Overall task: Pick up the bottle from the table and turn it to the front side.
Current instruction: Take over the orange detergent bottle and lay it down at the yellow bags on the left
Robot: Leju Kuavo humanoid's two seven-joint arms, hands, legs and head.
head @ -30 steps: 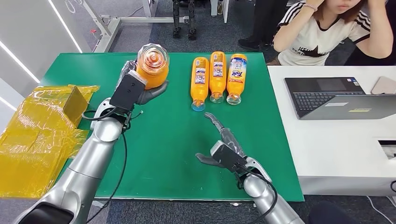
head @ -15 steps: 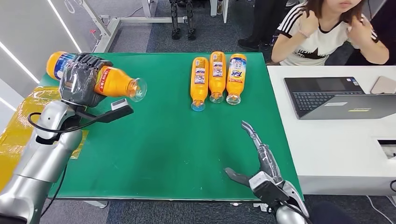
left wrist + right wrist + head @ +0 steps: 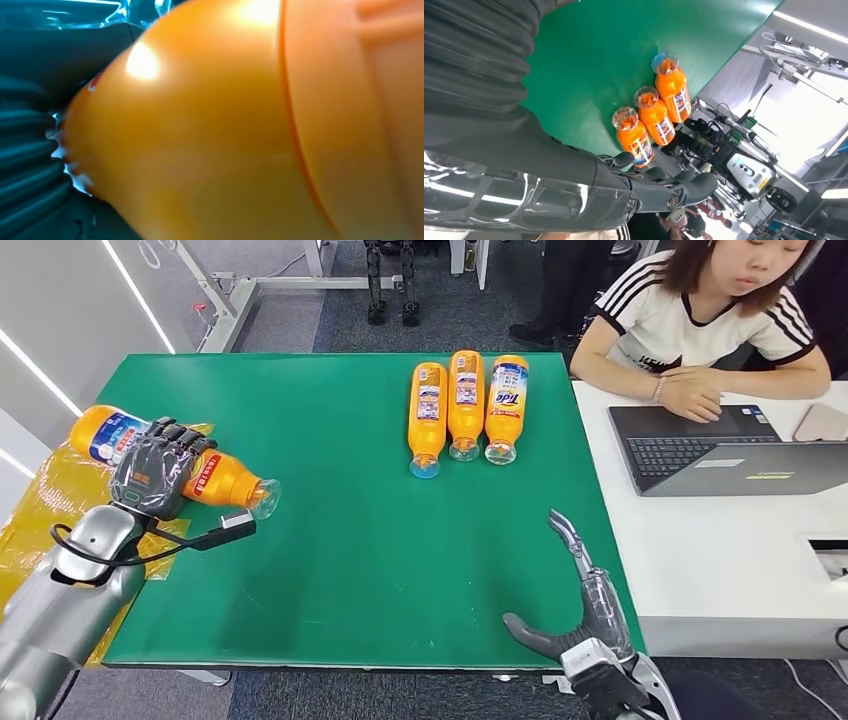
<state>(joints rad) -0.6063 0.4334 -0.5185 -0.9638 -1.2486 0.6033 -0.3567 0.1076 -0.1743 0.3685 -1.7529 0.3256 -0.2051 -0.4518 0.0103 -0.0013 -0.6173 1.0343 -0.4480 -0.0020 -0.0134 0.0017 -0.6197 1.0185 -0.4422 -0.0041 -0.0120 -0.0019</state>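
The robot's left hand holds an orange bottle on its side, up off the green table at the table's left edge, with the clear cap pointing toward the middle and the bottom sticking out over some yellow plastic wrap. The right hand is up above the near edge with its fingers spread and nothing in it. Three more orange bottles lie side by side at the far end, and a person sits at a white desk with a laptop.
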